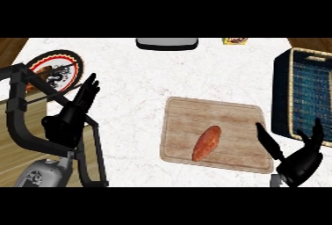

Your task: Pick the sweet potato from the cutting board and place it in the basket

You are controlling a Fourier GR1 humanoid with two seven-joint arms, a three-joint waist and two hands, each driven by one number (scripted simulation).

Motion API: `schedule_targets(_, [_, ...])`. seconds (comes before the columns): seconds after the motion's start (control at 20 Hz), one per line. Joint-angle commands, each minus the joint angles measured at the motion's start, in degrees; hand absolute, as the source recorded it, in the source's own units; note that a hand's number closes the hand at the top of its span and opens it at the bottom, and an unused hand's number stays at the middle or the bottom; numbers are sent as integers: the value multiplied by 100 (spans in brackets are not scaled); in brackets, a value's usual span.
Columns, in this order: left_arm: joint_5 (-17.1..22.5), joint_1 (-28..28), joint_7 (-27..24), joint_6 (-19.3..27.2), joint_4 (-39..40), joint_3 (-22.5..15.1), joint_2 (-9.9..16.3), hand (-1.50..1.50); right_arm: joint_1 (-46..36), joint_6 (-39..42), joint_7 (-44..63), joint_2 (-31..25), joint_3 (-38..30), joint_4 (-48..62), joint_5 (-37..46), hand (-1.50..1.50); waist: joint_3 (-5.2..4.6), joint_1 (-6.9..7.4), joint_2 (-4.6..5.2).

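Speckled white counter [142, 79], grained wooden cutting board [240, 114], tapered orange sweet potato [207, 143].

Left hand [70, 115] rests open; right hand [299, 160] spread open.

White marbled counter top [149, 79] across most of the frame, evenly lit. Brown wood-grain strips at the upper left corner [12, 48] and the upper right corner [310, 43]. Lighter wooden surface [13, 154] along the lower left edge, with a black frame [19, 127] in front.
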Motion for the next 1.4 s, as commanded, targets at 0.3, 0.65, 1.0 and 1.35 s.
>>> schedule_targets(0.3, [-77,30,178,213,185,302,146,0,1573,1546,1818,293,966,8,511,-150,37,259,174])
schedule_targets(0.65, [22,-121,330,157,245,429,195,0,1845,2344,2994,290,1496,-1041,1073,-150,56,263,108])
schedule_targets(1.0, [195,-126,145,32,443,725,330,0,1591,2911,5048,295,1976,-2576,2376,-150,91,149,101])
schedule_targets(1.35, [133,-152,176,188,539,771,256,0,1300,3287,6454,296,2819,-3079,3348,-150,131,63,80])
